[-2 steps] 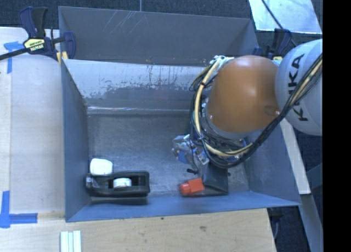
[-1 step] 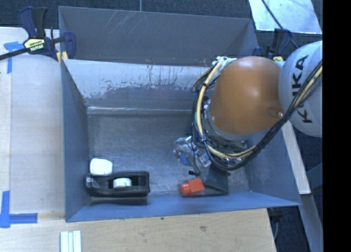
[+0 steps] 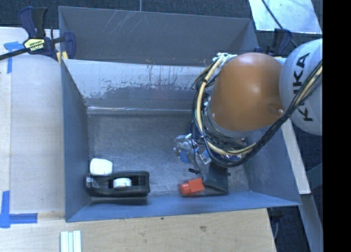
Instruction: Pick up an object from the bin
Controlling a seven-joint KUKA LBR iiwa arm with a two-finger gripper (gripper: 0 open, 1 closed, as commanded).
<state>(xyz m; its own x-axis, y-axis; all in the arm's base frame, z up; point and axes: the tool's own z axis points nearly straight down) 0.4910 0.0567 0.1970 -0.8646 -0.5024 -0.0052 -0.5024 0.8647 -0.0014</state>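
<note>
hanging low over the near right part of the bin

the arm point(image 3: 304, 95) comes in from the right and bends down into the grey metal bin point(image 3: 74, 136); its wrist wears a rounded orange cover point(image 3: 247, 95), with yellow and white cables point(image 3: 204, 89) looped around the cover's left and lower edge; below the cover the dark gripper point(image 3: 214, 178) reaches the bin floor close to the near wall; the wrist hides most of it, so i cannot tell whether it is spread or pressed together, nor whether anything is pinched in it.

the thing nearest to it is a small red block point(image 3: 191, 188); it lies on the floor by the near wall, just to the left of the gripper's dark tip, touching it or very nearly so; which of the two i cannot tell; nothing shows the block lifted off the floor.

a crumpled blue and white thing point(image 3: 185, 147) lies a little farther back, just beside the left edge of the cables and partly tucked under the wrist.

well apart, in the near left corner, a black tape dispenser point(image 3: 118, 185) lies along the near wall with a white roll point(image 3: 122, 182) in its middle; a white rounded lump point(image 3: 101, 166) sits at its left end, touching its back edge.
</note>
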